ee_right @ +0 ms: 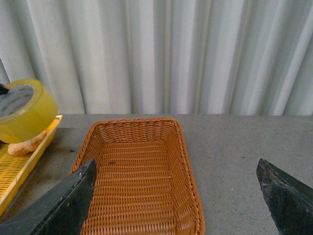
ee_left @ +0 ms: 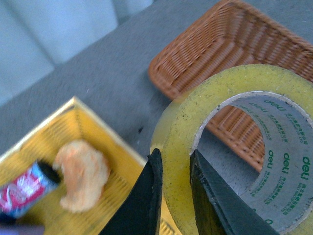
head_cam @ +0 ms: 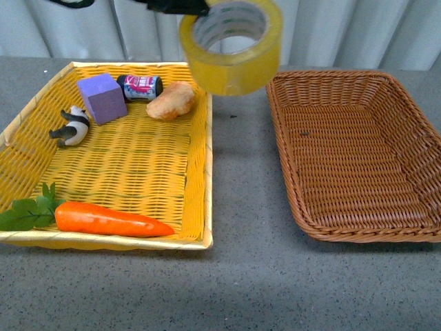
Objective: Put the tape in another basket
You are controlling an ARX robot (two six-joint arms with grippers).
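My left tool (ee_left: 175, 154) clamps the tape (head_cam: 231, 48) by its wall, raised above the desk (head_cam: 241, 276) beside the basket (head_cam: 358, 145). My right tool (ee_right: 176, 169) stands apart, empty.

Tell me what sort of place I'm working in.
Likely a staged robot test bench, not a home: a grey speckled tabletop, a pale pleated curtain behind, and toy props such as a carrot and panda figure in a yellow basket.

Raised left pincer (ee_left: 175, 154) clamped tight, right pincer (ee_right: 176, 169) spread wide.
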